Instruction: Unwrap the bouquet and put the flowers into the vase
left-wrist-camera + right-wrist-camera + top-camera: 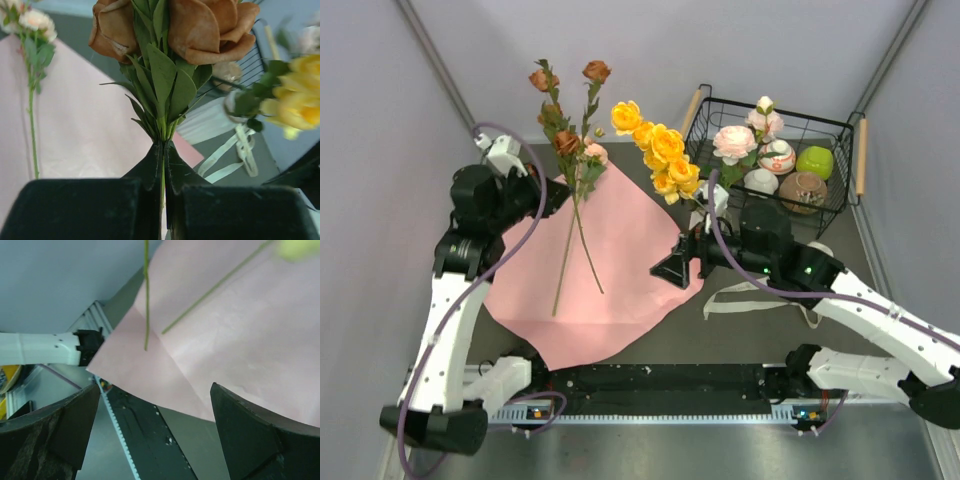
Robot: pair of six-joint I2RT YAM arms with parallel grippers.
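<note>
Flowers (582,165) lie loose from their wrap, with three sprays showing outside the basket. One is a rust-orange rose spray (200,25). The left gripper (556,196) is clamped tight on its stem just under the leaves, holding it over the far left part of the paper sheet (620,250). One is a pale spray (32,22) with small peach-white blooms, and its thin stem rests on the single salmon-pink sheet spread flat on the table. The rose spray's stem hangs in the air above that sheet. One yellow spray (662,152) stands beyond the sheet's far right corner, beside the wire basket (705,105).

The right gripper (155,425) hangs over the sheet's right edge with its jaws wide apart and nothing between them. One beige ribbon (760,292) lies on the table near it. The basket holds four small round bowls (777,157) and two more blooms, one of them a pink rose (733,141).
</note>
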